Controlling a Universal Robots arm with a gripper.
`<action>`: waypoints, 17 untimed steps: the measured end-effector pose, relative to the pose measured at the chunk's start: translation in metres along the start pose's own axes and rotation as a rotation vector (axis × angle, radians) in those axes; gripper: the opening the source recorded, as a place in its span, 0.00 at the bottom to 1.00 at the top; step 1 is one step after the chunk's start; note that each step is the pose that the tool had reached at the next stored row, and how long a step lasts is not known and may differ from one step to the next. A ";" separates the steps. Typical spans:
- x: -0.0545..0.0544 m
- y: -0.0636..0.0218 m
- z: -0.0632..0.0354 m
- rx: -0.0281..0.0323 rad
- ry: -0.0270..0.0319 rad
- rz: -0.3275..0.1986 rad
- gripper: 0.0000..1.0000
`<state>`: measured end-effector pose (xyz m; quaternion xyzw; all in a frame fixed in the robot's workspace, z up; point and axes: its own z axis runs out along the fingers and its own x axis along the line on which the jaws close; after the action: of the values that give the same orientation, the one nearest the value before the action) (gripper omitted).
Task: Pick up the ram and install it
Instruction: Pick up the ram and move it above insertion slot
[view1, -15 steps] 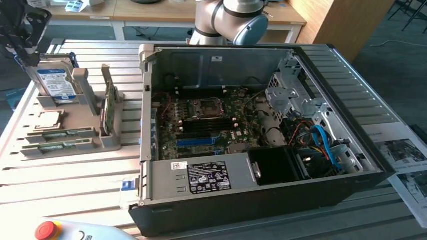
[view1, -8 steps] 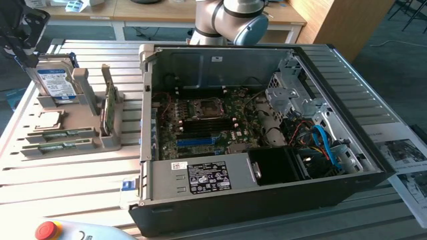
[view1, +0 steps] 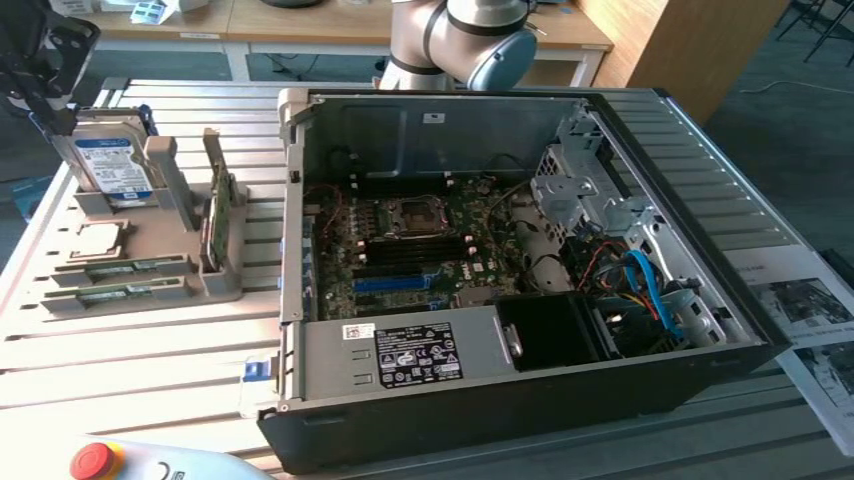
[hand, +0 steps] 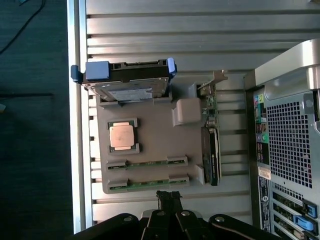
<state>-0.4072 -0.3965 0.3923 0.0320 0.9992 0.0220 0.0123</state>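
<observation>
Ram (hand: 147, 181) lying flat in the grey holder (hand: 155, 140), untouched.
We see the gripper (hand: 169, 196), jaws closed on nothing, near that stick; a second stick (hand: 147, 162) lies alongside.

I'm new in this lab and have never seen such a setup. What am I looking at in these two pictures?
A robot arm works at a slatted table. One picture comes from a camera off the arm, the other from a camera on its wrist. On the table stand an open computer case and a tray holding a hard drive, a processor chip, an upright card and two memory sticks. The gripper is shut, holds nothing, and hangs nearest the memory sticks.
</observation>
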 end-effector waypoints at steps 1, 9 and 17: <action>0.000 0.0000 0.0000 -0.0002 0.0003 -0.008 0.10; 0.000 0.0000 0.0001 -0.0031 0.0061 -0.138 0.10; 0.000 0.0000 0.0001 -0.0060 0.0125 -0.281 0.10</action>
<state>-0.4072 -0.3965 0.3922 -0.1086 0.9938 0.0233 0.0092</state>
